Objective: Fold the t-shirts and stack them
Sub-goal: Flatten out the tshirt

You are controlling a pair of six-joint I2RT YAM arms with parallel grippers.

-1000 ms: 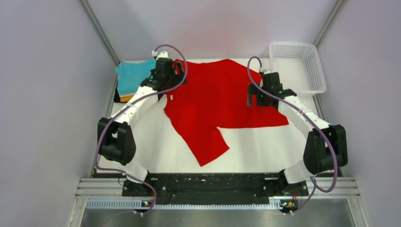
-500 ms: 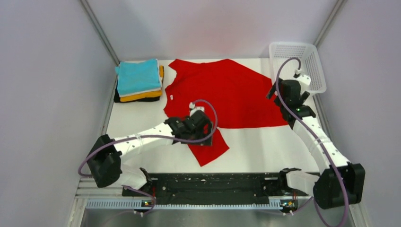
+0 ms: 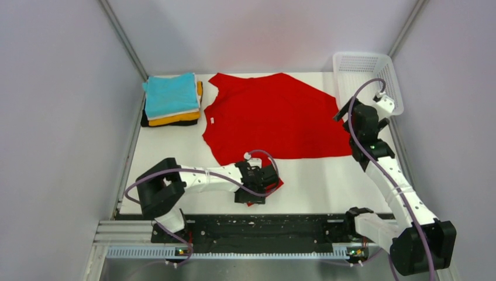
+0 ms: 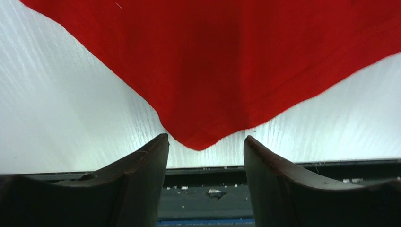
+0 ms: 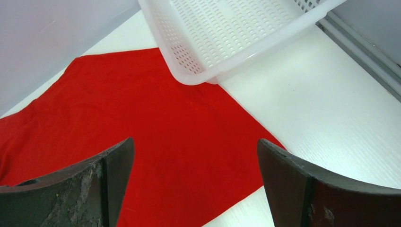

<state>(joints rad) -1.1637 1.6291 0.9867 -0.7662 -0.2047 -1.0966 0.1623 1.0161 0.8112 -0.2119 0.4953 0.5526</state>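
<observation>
Though spread mostly flat over the far middle of the table (image 3: 327, 181), not yet folded: red t-shirt (image 3: 275, 117), with collar turned toward the table's left side, hem toward its right side, and one sleeve (image 4: 203, 71) trailing down to the table's near edge.

Low over the table's near middle, right at that sleeve's tip: left gripper (image 4: 205, 144), reaching in from the table's left side and pointing almost straight down. Closing, with dark fingers (image 4: 142, 175) set apart on either side of the sleeve's pointed corner. No cloth pinched; corner lying flat on the white tabletop between them. Just past the fingertips, the black base rail (image 4: 208, 177) along the table's near edge.

Raised above the table's far right side, over the shirt's right-hand edge: right gripper (image 5: 196, 149). Released, jaws spread wide, grasping nothing. Under it, red cloth running out to a corner on the bare tabletop.

At the table's far right corner: white mesh basket (image 3: 386, 76), just beside the shirt's far right edge. Hard to tell whether touching the cloth or merely near it.

At the table's far left corner, well apart from both grippers: a neat stack of folded squares. Turquoise t-shirt (image 3: 169, 93) on top, then white t-shirt (image 3: 184, 113), orange-yellow t-shirt (image 3: 172, 120) and black t-shirt (image 3: 169, 124) at the bottom.
</observation>
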